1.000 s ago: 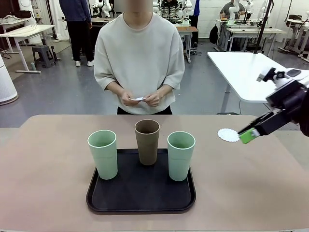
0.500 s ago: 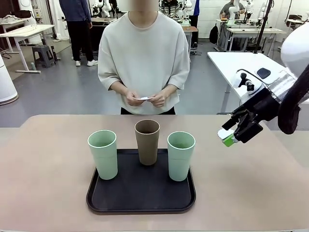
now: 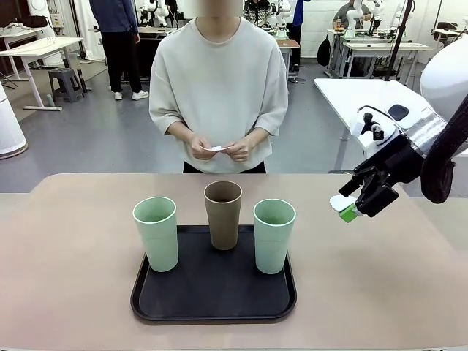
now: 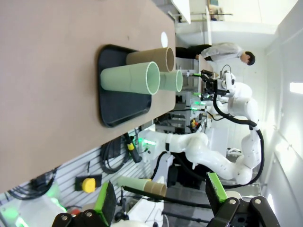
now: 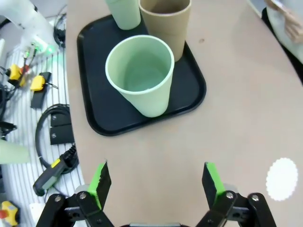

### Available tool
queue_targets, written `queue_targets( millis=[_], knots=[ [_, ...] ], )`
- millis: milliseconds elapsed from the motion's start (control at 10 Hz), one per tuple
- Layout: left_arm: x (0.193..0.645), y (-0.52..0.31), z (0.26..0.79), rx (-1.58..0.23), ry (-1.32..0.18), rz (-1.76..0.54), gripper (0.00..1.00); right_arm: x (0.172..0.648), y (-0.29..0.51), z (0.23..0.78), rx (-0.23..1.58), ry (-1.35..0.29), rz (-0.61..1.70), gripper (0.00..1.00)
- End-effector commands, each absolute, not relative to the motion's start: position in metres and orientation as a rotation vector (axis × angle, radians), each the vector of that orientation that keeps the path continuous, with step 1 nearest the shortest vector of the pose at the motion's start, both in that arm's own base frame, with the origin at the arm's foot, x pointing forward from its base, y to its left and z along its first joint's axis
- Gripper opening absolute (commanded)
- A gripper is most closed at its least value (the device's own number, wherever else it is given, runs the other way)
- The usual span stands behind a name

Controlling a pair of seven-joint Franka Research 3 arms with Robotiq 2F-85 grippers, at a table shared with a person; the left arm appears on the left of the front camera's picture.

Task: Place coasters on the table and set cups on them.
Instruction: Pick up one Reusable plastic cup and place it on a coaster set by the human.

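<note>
Three cups stand on a black tray (image 3: 212, 296): a mint one (image 3: 156, 232) at left, a brown one (image 3: 223, 213) behind the middle, a mint one (image 3: 274, 234) at right. One white coaster (image 3: 338, 202) lies on the beige table (image 3: 73, 256) right of the tray, partly behind my right gripper (image 3: 349, 205). That gripper hovers above the table, open and empty (image 5: 155, 178), with the coaster (image 5: 282, 178) off to its side and the near mint cup (image 5: 140, 75) ahead. The person holds white coasters (image 3: 213, 149) in both hands. My left gripper (image 4: 161, 196) is open, far from the cups (image 4: 130, 78).
The person stands at the far edge, hands held above the table's rim. Bare tabletop lies left of the tray and in front of it. A white table (image 3: 365, 110) stands behind my right arm. Cables and tools (image 5: 47, 123) lie beyond the table's near edge.
My right gripper has come down a little, turned and shifted slightly left one second ago; since half a second ago it has barely moved. The cups are unmoved.
</note>
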State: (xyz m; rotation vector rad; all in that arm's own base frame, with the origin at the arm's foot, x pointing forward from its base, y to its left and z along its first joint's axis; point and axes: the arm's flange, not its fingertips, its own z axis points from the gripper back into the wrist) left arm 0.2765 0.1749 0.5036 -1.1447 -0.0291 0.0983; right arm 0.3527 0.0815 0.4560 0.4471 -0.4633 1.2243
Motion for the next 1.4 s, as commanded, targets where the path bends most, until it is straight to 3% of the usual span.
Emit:
queue_targets(
  millis=[0,100,200,400,600,900,1300],
  knots=[
    [0.275,0.175,0.505,-1.154,-0.036,0.104,1.00,0.352,0.084,0.456,0.439,-0.464,1.214,1.00],
    [0.275,0.175,0.505,-1.154,-0.036,0.104,1.00,0.353,0.082,0.456,0.447,-0.463,1.224,1.00],
    [0.275,0.175,0.505,-1.154,-0.036,0.104,1.00,0.346,0.075,0.443,0.508,-0.472,1.408,1.00],
    [0.275,0.175,0.505,-1.154,-0.036,0.104,1.00,0.349,0.066,0.415,0.532,-0.598,1.648,1.00],
    [0.275,0.175,0.505,-1.154,-0.036,0.104,1.00,0.356,0.062,0.395,0.590,-0.701,1.746,1.00],
    [0.275,0.175,0.505,-1.154,-0.036,0.104,1.00,0.374,0.053,0.353,0.631,-0.872,1.539,1.00],
    [0.275,0.175,0.505,-1.154,-0.036,0.104,1.00,0.381,0.050,0.317,0.750,-0.826,1.406,1.00]
  ],
)
